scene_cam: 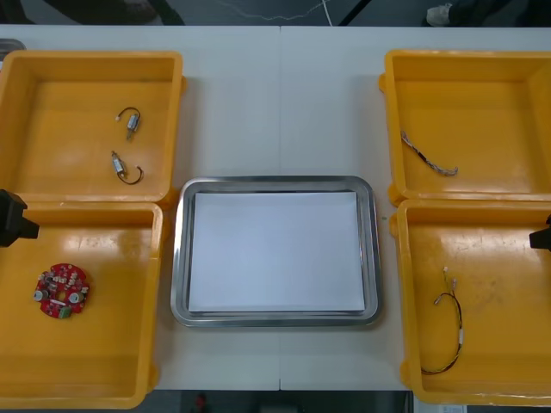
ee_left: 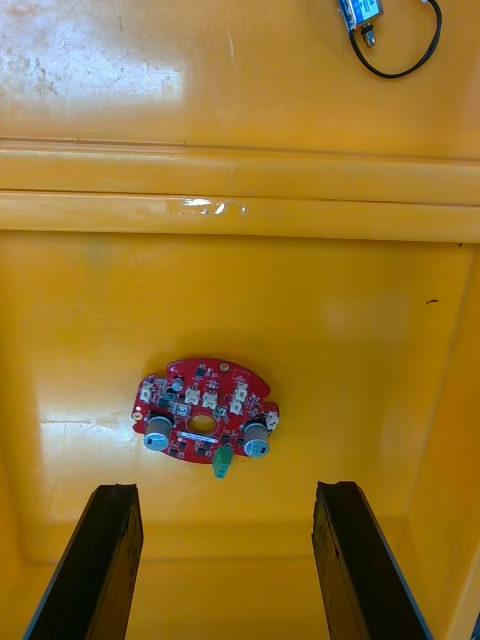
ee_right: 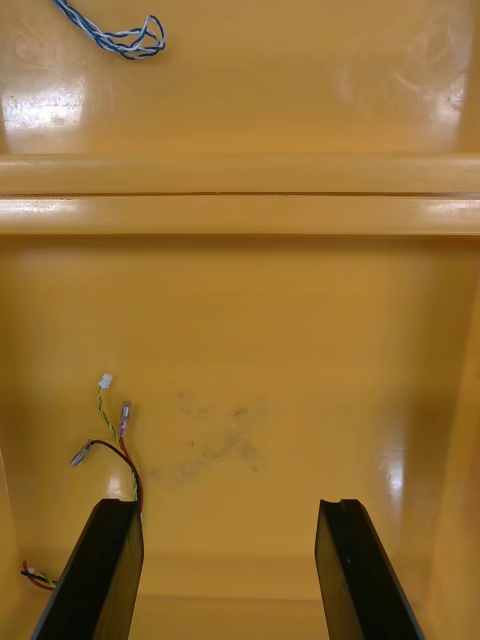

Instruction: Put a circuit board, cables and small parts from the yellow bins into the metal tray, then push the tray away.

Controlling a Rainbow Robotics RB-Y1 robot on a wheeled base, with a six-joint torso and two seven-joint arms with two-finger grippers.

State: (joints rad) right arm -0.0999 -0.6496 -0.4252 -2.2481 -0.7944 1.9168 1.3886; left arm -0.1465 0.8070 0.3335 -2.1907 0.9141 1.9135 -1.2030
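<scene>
A round red circuit board [scene_cam: 62, 290] lies in the near left yellow bin [scene_cam: 103, 397]. My left gripper [ee_left: 228, 490] hovers over that bin, open, with the board [ee_left: 205, 410] just beyond its fingertips. It shows as a black block [scene_cam: 13, 219] at the table's left edge. My right gripper [ee_right: 230, 505] is open above the near right bin [scene_cam: 482, 212], with a red and yellow cable [ee_right: 115, 440] beside one finger [ee_right: 100, 570]. That cable [scene_cam: 449, 331] lies on the bin floor. The metal tray [scene_cam: 275, 182] sits in the middle, white inside.
Two small metal parts [scene_cam: 129, 120] [scene_cam: 125, 168] with black wires lie in the far left bin [scene_cam: 95, 57]; one [ee_left: 362, 12] lies past the bin divider. A twisted blue and white cable [scene_cam: 428, 157] [ee_right: 115, 30] rests in the far right bin [scene_cam: 465, 55].
</scene>
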